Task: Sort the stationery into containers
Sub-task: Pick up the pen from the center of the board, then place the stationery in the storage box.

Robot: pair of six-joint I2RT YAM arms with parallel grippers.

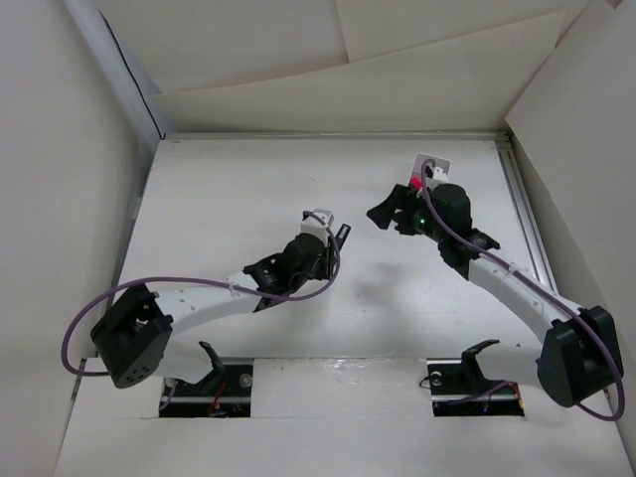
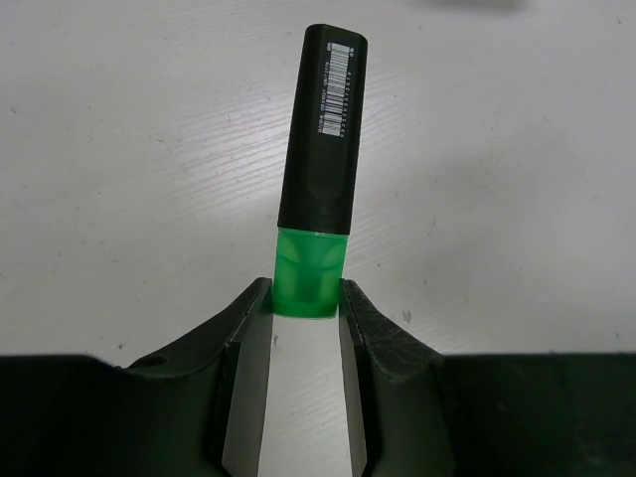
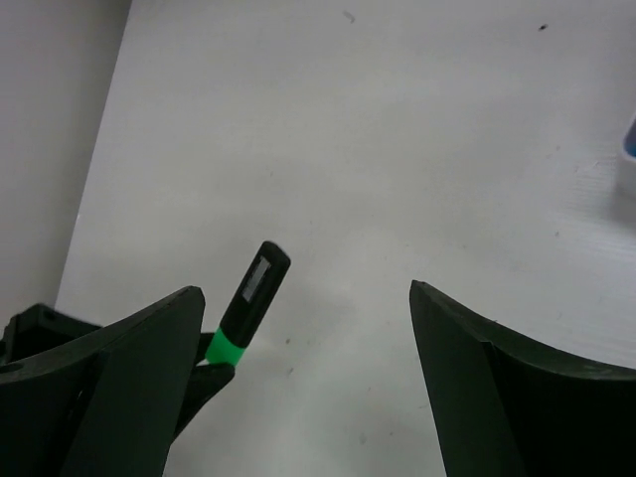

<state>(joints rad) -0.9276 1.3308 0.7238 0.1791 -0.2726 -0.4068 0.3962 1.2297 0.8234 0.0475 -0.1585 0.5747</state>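
My left gripper (image 2: 306, 290) is shut on the green end of a black-bodied marker (image 2: 323, 139), which points away from the fingers with its barcode label up. In the top view this gripper (image 1: 338, 237) is at mid-table with the marker (image 1: 344, 233) at its tip. My right gripper (image 3: 306, 290) is wide open and empty; the green marker (image 3: 248, 298) shows beside its left finger. In the top view the right gripper (image 1: 388, 211) is just right of the left one. The white organiser (image 1: 434, 162) stands behind it, with a pink marker end (image 1: 413, 185) at its near edge.
A blue object (image 3: 630, 139) shows at the right edge of the right wrist view, cut off. White walls enclose the table on the left, back and right. A metal rail (image 1: 527, 219) runs along the right side.
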